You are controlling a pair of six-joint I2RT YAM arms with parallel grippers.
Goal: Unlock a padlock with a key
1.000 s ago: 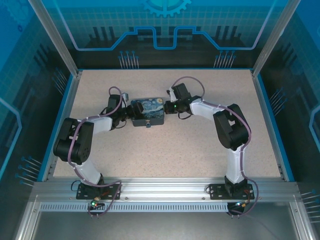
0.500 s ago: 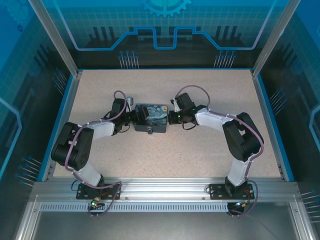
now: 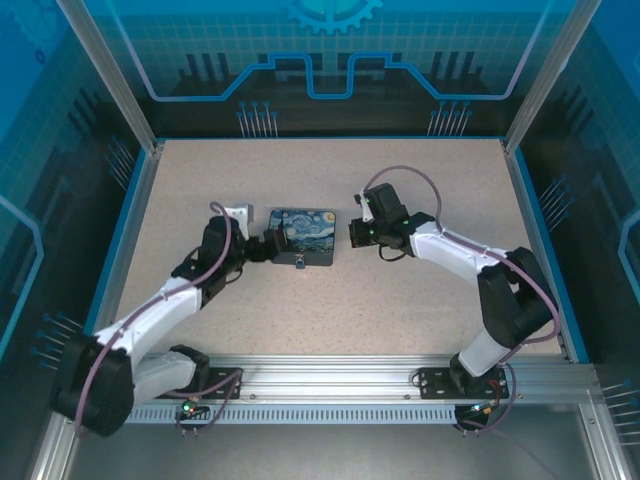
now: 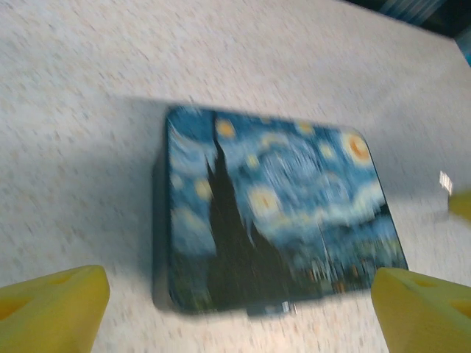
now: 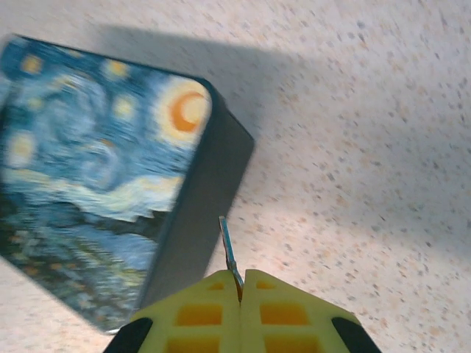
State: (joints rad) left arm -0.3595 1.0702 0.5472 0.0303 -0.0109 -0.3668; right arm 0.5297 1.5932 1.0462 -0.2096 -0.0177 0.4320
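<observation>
R end effector (image 5: 241,285) clenched on key (image 5: 229,254), just right of tin (image 5: 88,184) | L end effector (image 3: 261,247) released at tin's left | padlock (image 3: 300,263) at tin's lower edge, mid-frame | advice: brace tin, align blade w/ keyhole slowly

The rectangular painted metal tin (image 4: 272,220) at frame centre shows swirling blues, yellow stars, an orange-yellow moon at its upper right and a dark cypress shape. The flat tabletop (image 4: 88,88) is beige with brown speckles. The left gripper's fingers (image 4: 51,305) and the right gripper's fingers (image 5: 280,312) are bright yellow. The thin grey metal key (image 5: 229,254) has a bluish tint.
</observation>
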